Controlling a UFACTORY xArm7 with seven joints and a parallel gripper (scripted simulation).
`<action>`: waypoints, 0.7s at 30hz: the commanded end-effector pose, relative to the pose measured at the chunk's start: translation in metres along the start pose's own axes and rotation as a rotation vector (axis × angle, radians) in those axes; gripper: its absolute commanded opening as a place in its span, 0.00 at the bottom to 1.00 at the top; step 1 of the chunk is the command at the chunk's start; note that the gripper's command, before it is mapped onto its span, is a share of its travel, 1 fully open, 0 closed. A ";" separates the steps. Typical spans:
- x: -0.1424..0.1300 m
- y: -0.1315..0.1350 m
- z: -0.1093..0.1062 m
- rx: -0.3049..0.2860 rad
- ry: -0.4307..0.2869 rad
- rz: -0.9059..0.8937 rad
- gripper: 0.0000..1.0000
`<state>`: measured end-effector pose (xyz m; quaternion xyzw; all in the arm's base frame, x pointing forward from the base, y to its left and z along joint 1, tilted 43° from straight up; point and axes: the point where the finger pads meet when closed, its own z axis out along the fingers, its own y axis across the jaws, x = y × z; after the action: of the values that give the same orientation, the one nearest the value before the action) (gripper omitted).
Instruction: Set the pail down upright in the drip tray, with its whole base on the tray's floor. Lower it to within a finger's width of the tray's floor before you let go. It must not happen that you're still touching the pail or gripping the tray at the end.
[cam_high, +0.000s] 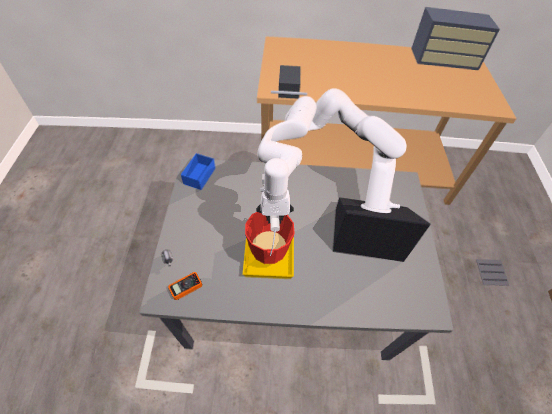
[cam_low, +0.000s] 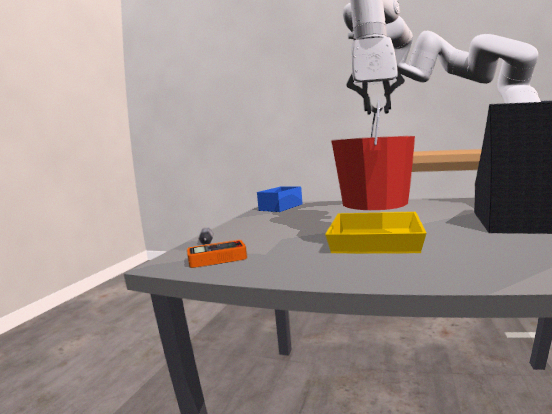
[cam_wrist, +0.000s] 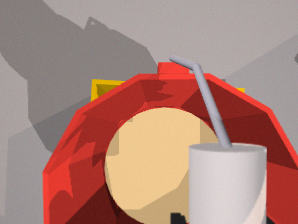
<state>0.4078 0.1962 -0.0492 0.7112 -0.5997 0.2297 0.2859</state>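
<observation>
The red pail (cam_low: 373, 172) hangs upright from its thin grey wire handle (cam_low: 377, 124). My gripper (cam_low: 376, 106) is shut on the top of that handle. The pail's base hovers just above the rim of the yellow drip tray (cam_low: 376, 232), directly over it, not touching the floor of the tray. From above, the pail (cam_high: 269, 243) covers most of the tray (cam_high: 268, 265). In the wrist view I look down into the pail (cam_wrist: 150, 160) with its tan inner floor; the handle (cam_wrist: 207, 100) rises toward me and a yellow tray corner (cam_wrist: 106, 88) shows behind the rim.
An orange multimeter (cam_low: 217, 253) and a small grey object (cam_low: 205, 234) lie at the table's left front. A blue bin (cam_low: 279, 198) sits at the far left. The black robot base block (cam_low: 515, 167) stands right of the tray.
</observation>
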 end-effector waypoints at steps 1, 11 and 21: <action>-0.001 -0.001 -0.003 0.004 -0.004 0.000 0.00; -0.001 -0.001 0.000 0.004 -0.004 0.000 0.00; -0.001 -0.001 0.003 0.004 -0.004 0.000 0.00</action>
<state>0.4077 0.1930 -0.0528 0.7113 -0.5997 0.2297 0.2859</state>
